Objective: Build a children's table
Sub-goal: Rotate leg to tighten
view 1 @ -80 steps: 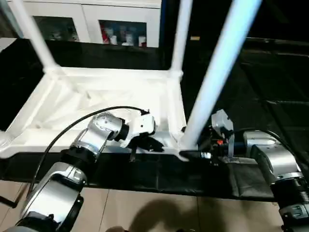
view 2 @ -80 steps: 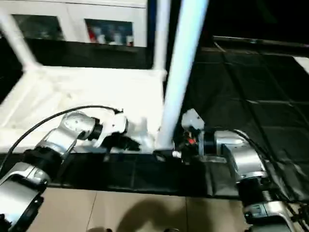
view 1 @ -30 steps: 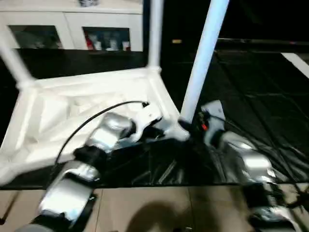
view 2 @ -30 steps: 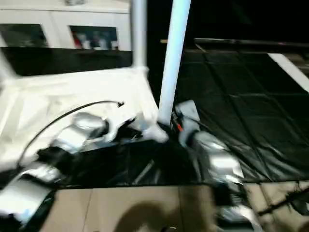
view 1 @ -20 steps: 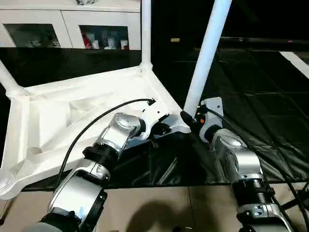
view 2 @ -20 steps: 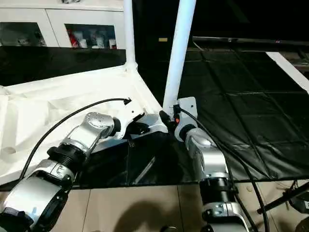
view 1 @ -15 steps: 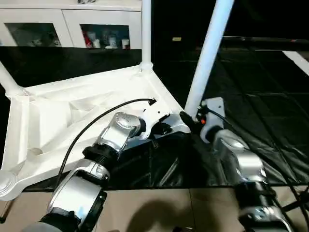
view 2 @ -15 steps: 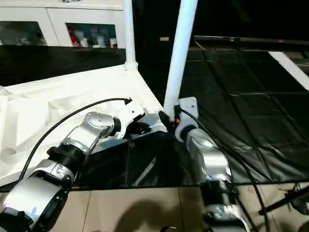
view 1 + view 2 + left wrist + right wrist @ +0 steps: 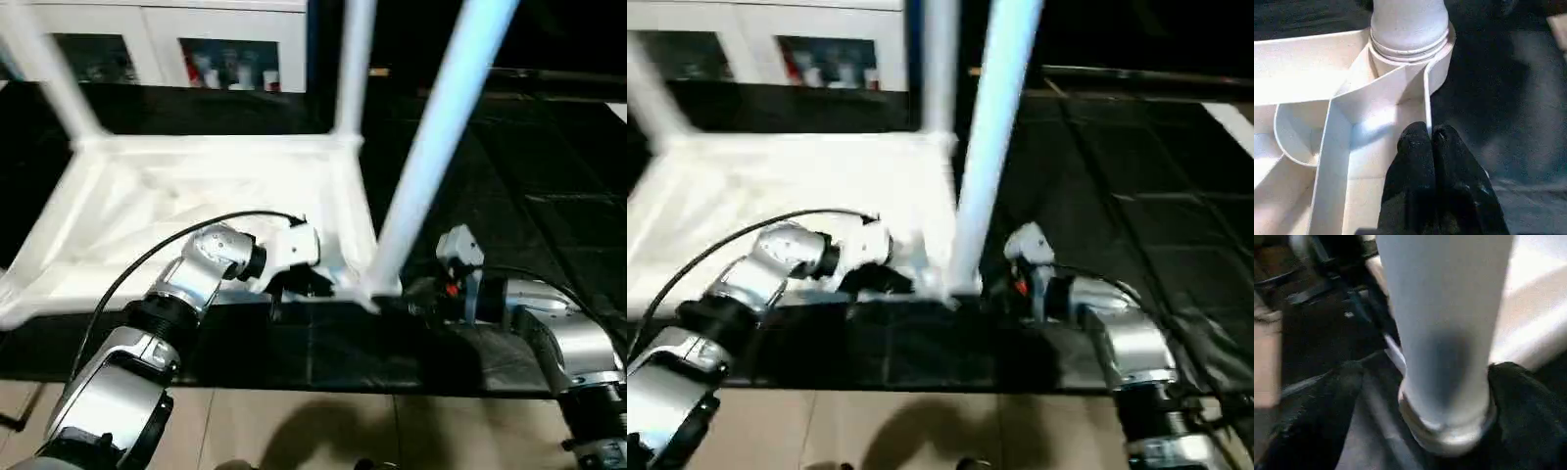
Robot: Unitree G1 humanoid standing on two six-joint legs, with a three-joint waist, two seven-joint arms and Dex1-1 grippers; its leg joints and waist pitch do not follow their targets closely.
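Nearest, at the bottom of the left eye frame, the two silver forearms reach in over a black mat [image 9: 549, 166]. The left end effector [image 9: 1432, 142] is squeezed fully shut, its two black fingertips [image 9: 1415, 147] pressed together against the thin rim wall of the tabletop [image 9: 206, 196], just short of the corner socket; whether it pinches that wall or only pushes on it I cannot tell. The right end effector [image 9: 416, 291] sits right of centre, low in the frame. In its wrist view its two fingers [image 9: 1317, 401] stand spread wide on either side of the base of the near leg [image 9: 436, 147], with gaps to the tube, so it appears to have hold of nothing.

That leg lies straight ahead of the right end effector, between the spread fingers, its long axis rising steeply toward the upper right of the frame from the near right corner socket [image 9: 1410, 34]. The right arm is plainly the nearer one to it. The leg's ringed base looks seated in the socket.

Farther off, the tabletop lies upside down, ribbed underside up, across the middle left. A far leg [image 9: 353, 69] stands at its far right corner, and another leg [image 9: 54, 73] at the upper left. Beyond, a white glass-door cabinet [image 9: 225, 54] holds small items too blurred to name.
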